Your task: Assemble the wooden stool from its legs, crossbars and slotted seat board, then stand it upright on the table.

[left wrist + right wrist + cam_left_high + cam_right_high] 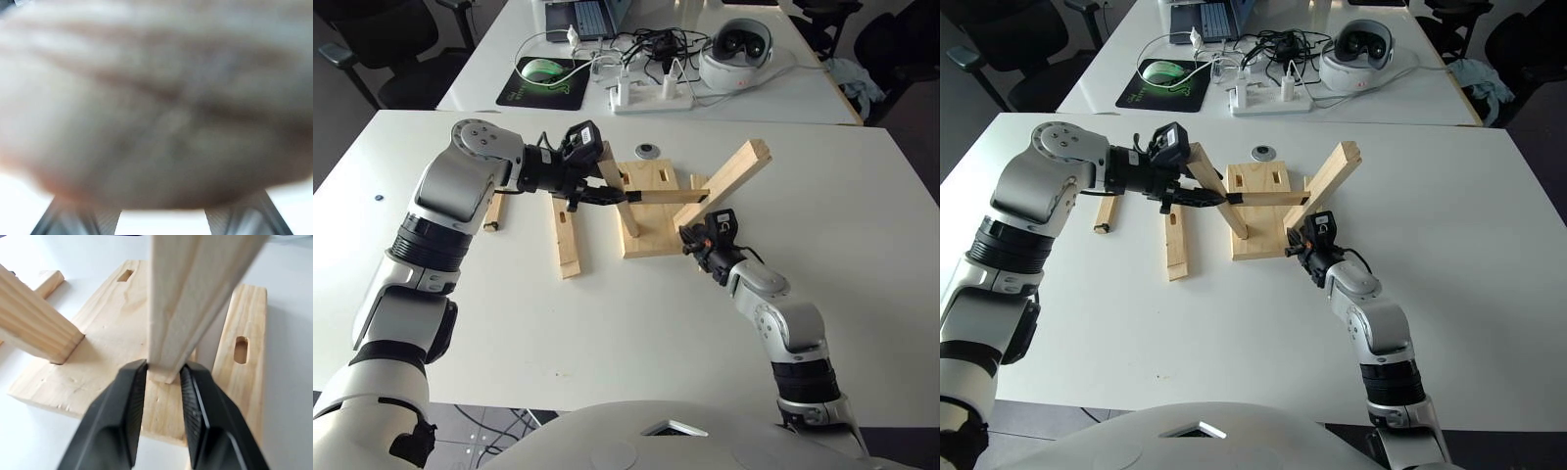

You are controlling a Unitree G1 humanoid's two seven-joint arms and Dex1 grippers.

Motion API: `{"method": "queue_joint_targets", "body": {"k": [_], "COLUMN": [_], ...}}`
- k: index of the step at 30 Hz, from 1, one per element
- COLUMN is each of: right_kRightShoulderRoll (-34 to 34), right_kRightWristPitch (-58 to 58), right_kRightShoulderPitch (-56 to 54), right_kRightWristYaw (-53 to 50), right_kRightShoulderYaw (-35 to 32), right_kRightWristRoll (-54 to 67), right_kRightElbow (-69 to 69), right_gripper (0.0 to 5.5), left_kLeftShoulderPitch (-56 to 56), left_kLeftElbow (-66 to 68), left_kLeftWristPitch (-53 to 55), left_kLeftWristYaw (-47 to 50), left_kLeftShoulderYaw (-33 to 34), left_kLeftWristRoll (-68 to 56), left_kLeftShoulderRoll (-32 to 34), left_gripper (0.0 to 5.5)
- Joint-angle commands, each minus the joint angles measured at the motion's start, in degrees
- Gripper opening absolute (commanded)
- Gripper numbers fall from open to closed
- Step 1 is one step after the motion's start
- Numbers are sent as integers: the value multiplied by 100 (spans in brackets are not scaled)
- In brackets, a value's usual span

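Centre frame, on table (862, 215): one seat board (656, 233); left leg (629, 217) plus right leg (734, 176) (two) lean on it, one crossbar (671, 196) between. My right pincer (164, 366) clenched on right leg; my left pincer (612, 196) at left leg, grip unclear. Frame-left: two loose sticks (566, 235).

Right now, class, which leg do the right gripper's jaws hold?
The leaning leg at the seat board's right edge; the left leg stands opposite; the loose leg lies flat.

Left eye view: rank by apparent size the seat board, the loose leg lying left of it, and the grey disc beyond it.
1. seat board, largest.
2. loose leg, narrower but nearly as long.
3. grey disc, smallest, though it is farthest from the camera.
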Motion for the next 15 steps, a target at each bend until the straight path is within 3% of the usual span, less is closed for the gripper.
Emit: {"method": "queue_joint_targets", "body": {"k": [1,7,15], "right_kRightShoulderRoll": [227,216,286], "right_kRightWristPitch": [370,449,645], "right_kRightShoulderPitch": [149,152,224], "right_kRightWristYaw": [814,847,647], "right_kRightShoulderYaw": [1147,1284,1051], "right_kRightWristRoll": [176,122,201], "right_kRightElbow": [100,34,-18], "right_gripper": [98,98,98], "left_kLeftShoulderPitch": [385,369,614], "left_kLeftElbow": [149,147,200], "left_kLeftWristPitch": [337,351,-78], "left_kLeftWristYaw": [10,140,404], "left_kLeftShoulderYaw": [-1044,-994,-527], "left_kLeftWristRoll": [314,309,384], "left_kLeftShoulderRoll": [-781,-960,-691], "left_gripper": [203,203,203]}}
